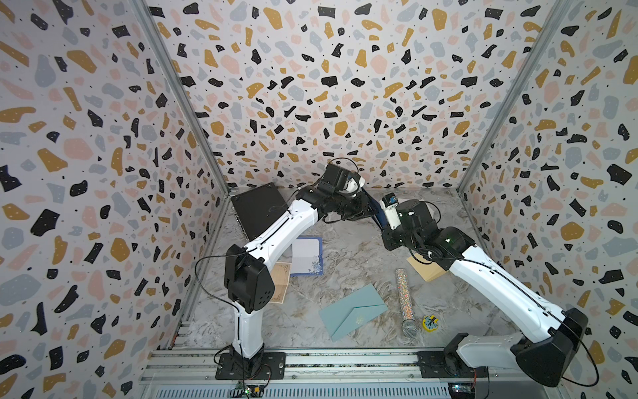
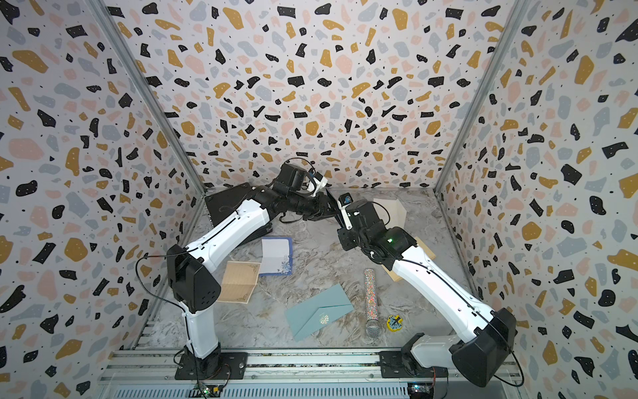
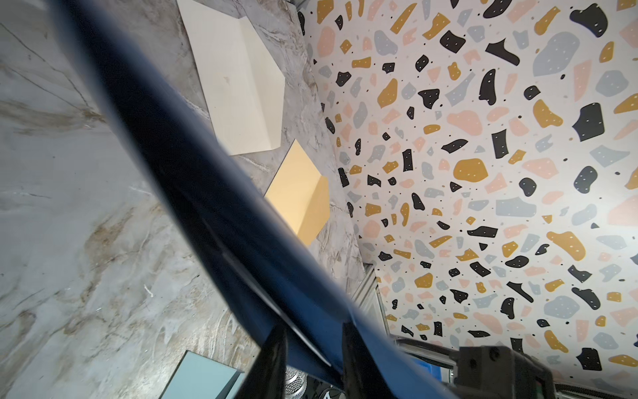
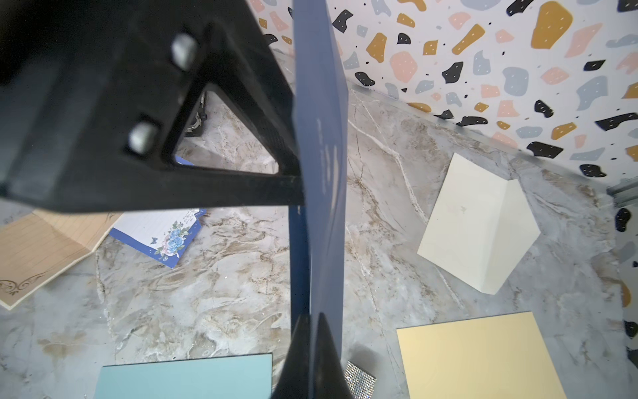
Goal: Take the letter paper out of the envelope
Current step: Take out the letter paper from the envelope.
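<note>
Left of dark blue envelope [image 4: 321, 138], held aloft: left gripper [image 3: 314, 328], jaws slightly parted astride it. No letter paper showing; probably inside. Right of envelope: right gripper [image 4: 316, 323], pinched on its edge. Risk: lone pinch, envelope swings or slips free.

Terrazzo-patterned walls [image 1: 328, 86] on three sides, grey marbled tabletop [image 1: 345, 248], aluminium rail [image 1: 345, 362] along front edge

Glitter microphone [image 1: 404, 300] is lying flat on the marbled desk [image 1: 348, 255], its mesh head pointing toward the near edge. Small yellow toy [image 1: 430, 322] is sitting just right of that head, not touching it. Teal envelope [image 1: 352, 311] is lying flap side up just left of the microphone. Floral-bordered sheet [image 1: 306, 255] and black case [image 1: 257, 209] are resting close together, back-left of it.
</note>
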{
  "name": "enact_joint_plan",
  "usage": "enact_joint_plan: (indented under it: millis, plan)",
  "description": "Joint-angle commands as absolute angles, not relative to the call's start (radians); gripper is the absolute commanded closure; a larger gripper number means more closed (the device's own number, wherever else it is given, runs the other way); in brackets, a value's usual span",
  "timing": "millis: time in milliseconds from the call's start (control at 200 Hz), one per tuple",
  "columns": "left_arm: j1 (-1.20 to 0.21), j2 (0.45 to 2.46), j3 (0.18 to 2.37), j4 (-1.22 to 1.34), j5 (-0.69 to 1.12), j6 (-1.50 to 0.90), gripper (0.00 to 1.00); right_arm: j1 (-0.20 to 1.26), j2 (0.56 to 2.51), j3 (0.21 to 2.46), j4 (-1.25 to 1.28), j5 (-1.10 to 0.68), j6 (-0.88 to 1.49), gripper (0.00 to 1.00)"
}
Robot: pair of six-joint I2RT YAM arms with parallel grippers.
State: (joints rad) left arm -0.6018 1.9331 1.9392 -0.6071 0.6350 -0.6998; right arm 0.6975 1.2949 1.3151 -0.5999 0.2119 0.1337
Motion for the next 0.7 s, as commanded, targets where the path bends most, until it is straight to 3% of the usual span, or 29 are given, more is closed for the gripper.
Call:
enact_joint_plan:
  millis: [0,395,511,616,696]
  plan:
    - [-0.601,1.952,1.969,-0.678,0.579,-0.668,0.70,0.721,1.279,1.368,-0.597,0.316,0.094,1.00]
    - [-0.601,1.966,1.994,-0.723,0.564,-0.648,0.78,0.791,1.289,1.369,-0.576,0.401,0.048,1.00]
    - [-0.601,1.970,2.005,-0.725,0.566,-0.646,0.85,0.797,1.294,1.370,-0.576,0.408,0.042,1.00]
    - [-0.601,1.970,2.011,-0.723,0.569,-0.645,1.00,0.799,1.299,1.369,-0.586,0.417,0.037,1.00]
    - [-0.601,1.964,2.016,-0.712,0.581,-0.649,1.00,0.798,1.300,1.359,-0.586,0.431,0.034,1.00]
